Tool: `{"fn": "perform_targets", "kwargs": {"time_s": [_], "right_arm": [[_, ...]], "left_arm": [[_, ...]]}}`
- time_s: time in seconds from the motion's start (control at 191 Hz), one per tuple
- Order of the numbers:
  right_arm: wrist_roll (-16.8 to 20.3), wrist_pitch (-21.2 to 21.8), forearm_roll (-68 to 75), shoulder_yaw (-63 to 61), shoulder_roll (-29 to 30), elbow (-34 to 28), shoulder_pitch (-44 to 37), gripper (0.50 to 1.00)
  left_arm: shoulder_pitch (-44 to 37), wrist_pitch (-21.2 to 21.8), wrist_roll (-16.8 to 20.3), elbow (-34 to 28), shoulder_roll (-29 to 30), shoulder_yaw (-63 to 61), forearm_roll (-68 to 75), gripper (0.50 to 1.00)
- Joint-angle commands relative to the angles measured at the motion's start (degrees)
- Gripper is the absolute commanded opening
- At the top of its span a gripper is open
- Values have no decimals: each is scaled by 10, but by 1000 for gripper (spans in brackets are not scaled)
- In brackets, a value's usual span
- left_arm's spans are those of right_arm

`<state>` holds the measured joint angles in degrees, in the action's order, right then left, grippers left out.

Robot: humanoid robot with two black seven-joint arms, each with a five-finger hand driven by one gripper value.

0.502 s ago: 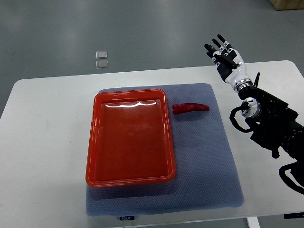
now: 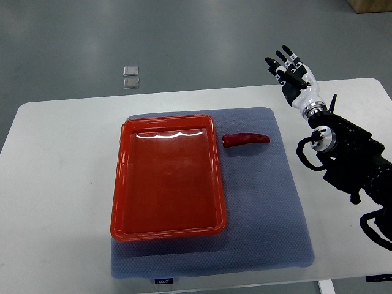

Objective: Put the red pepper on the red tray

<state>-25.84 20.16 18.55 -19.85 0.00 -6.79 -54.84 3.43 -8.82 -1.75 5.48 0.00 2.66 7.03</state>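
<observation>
One hand (image 2: 293, 76), the right, hovered over the far right edge of the table (image 2: 61, 184), fingers spread and holding nothing. On the blue mat (image 2: 263, 214), the red pepper (image 2: 245, 139) lay just right of the red tray (image 2: 168, 177), not touching it.

Single top view, steep downward look from robot's side, most of white table (image 2: 67, 184) in frame.

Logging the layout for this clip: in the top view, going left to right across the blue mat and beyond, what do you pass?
red tray → red pepper → right hand, open, raised above the table's far right edge.
</observation>
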Motion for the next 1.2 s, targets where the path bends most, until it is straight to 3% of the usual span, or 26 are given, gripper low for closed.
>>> {"fn": "perform_targets", "kwargs": {"time_s": [0.0, 0.633, 0.852, 1.056, 1.197], "right_arm": [[0, -6, 0, 0, 0, 0, 0, 919], [1, -32, 1, -5, 0, -2, -6, 919], [5, -80, -6, 3, 0, -20, -22, 919], [5, -153, -121, 2, 0, -128, -28, 917], [9, -199, -240, 1, -48, -197, -28, 917]], "left_arm": [[0, 0, 0, -1, 0, 0, 0, 1000], [0, 0, 0, 2, 0, -1, 0, 1000], [0, 0, 0, 2, 0, -1, 0, 1000], [0, 0, 0, 2, 0, -1, 0, 1000], [0, 0, 0, 1, 0, -1, 0, 1000]]}}
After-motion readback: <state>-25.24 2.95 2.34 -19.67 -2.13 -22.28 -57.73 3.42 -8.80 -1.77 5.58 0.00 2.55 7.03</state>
